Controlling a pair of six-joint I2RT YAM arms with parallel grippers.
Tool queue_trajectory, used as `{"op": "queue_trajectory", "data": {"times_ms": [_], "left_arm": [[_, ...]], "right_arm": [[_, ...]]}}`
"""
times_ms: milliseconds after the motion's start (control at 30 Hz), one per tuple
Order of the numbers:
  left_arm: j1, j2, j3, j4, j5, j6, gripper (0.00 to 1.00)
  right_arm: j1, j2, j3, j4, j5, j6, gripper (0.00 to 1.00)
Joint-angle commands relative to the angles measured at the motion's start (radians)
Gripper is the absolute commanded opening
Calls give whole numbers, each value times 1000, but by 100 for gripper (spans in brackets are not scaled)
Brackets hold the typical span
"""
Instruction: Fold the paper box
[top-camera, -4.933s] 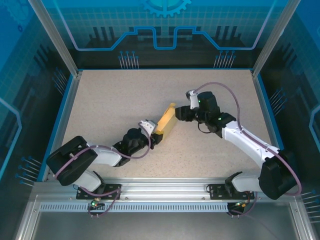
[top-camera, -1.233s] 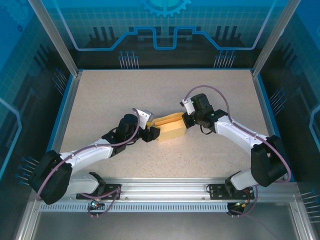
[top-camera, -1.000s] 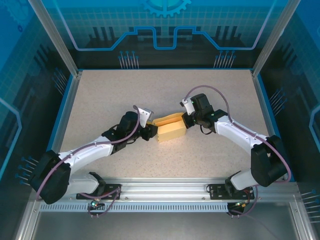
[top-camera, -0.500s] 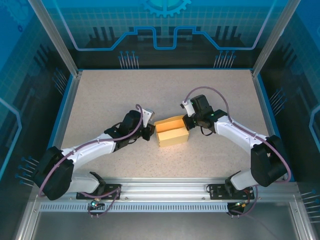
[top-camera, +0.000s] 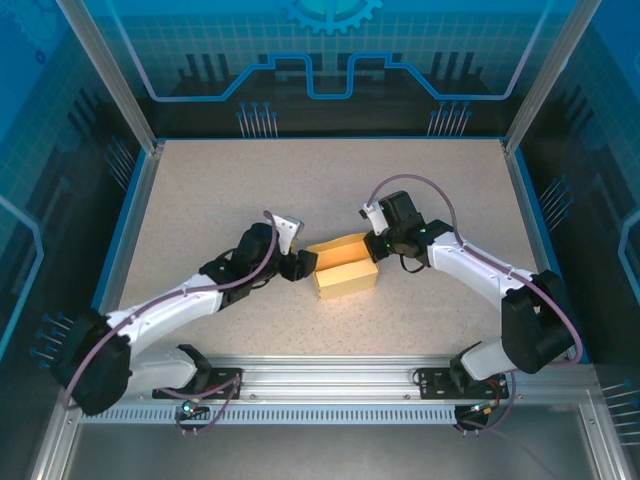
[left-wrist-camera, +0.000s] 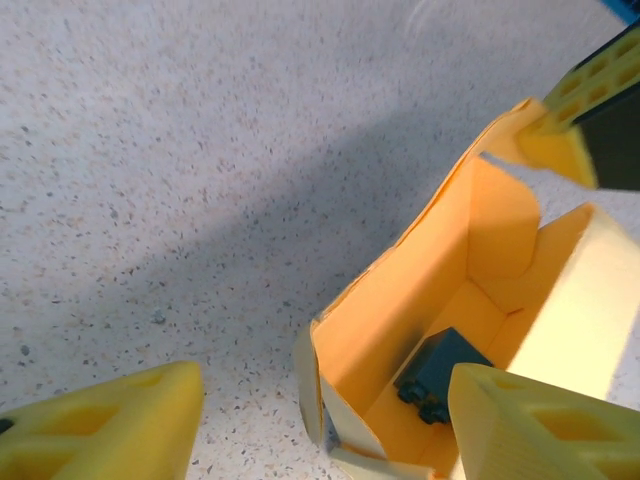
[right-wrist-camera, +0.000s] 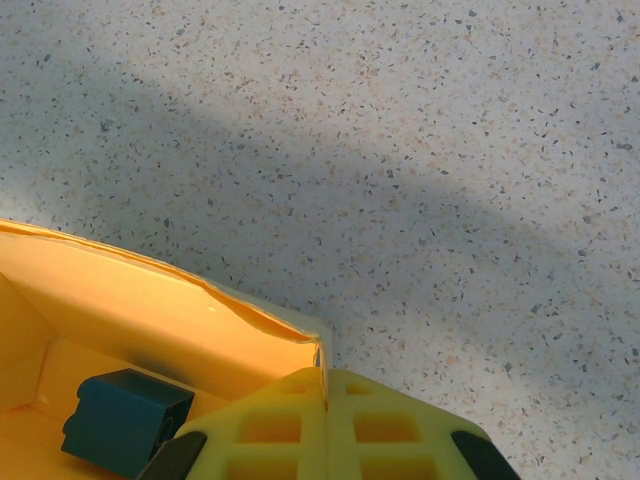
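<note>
From the top view, the paper box (top-camera: 345, 267) lies on the table (top-camera: 220, 190) a little toward 5 o'clock from its centre. Its walls are up and its top is open, so I judge the folding about halfway done, with the closing flaps still to be tucked in. The left gripper (top-camera: 300, 265) is at the box's 9 o'clock end and the right gripper (top-camera: 372, 243) at its 1 o'clock corner. I count one box and two grippers.

In the left wrist view, the left gripper (left-wrist-camera: 320, 425) is spread wide, with one yellow pad at 7 o'clock and the other at 5 o'clock. The near corner of the box (left-wrist-camera: 400, 300) rises between them, ungripped. One small dark cube (left-wrist-camera: 440, 375) lies on the box floor. At 2 o'clock a yellow finger of the other arm is on the box's far end.

In the right wrist view, the right gripper (right-wrist-camera: 325, 400) has its pads pressed together on the thin top edge of the box wall (right-wrist-camera: 170, 310). The same single cube (right-wrist-camera: 125, 420) is inside, at 8 o'clock.
</note>
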Motion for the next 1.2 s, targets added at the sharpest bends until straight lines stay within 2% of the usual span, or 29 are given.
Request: {"op": "queue_trajectory", "data": {"times_ms": [0, 67, 200, 333, 467, 767, 1167], "left_arm": [[-20, -103, -61, 20, -28, -13, 69], [-57, -150, -90, 28, -28, 7, 68], [-188, -169, -126, 57, -63, 125, 70], [-281, -94, -90, 68, -117, 224, 70], [-344, 18, -15, 60, -220, 323, 70], [-377, 200, 79, 80, -385, 444, 69], [-376, 296, 106, 110, -406, 450, 53]], "right_arm": [[13, -11, 17, -27, -10, 13, 6], [13, -9, 18, -27, -12, 11, 6], [13, -11, 20, -31, -9, 8, 6], [13, -10, 26, -35, -11, 7, 6], [14, -11, 27, -39, -10, 5, 6], [14, -17, 26, -46, -12, 0, 6], [20, -65, 18, -68, -64, 18, 6]]}}
